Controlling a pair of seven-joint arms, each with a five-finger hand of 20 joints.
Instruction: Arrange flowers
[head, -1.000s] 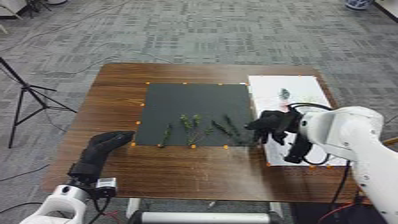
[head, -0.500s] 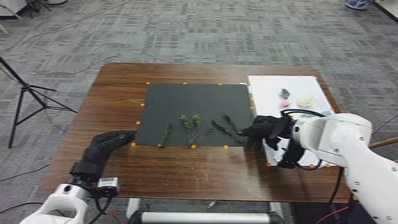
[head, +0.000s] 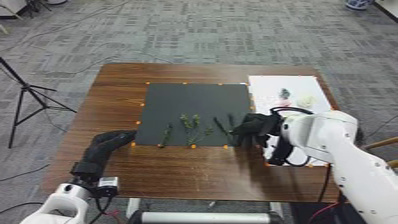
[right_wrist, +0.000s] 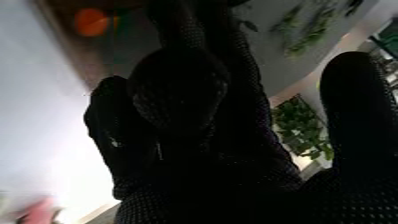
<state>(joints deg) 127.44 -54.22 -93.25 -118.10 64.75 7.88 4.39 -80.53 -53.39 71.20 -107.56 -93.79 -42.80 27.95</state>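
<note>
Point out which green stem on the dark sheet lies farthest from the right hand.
The leftmost stem; all the others lie between it and the right hand.

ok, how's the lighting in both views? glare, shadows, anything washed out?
Head view: mostly even light, faint sheen on the near part of the table; pale flower nearly lost against the white paper, dark right hand low-contrast beside the dark mat. Right wrist view: strong glare blowing out one side, glove mostly black silhouette.
</note>
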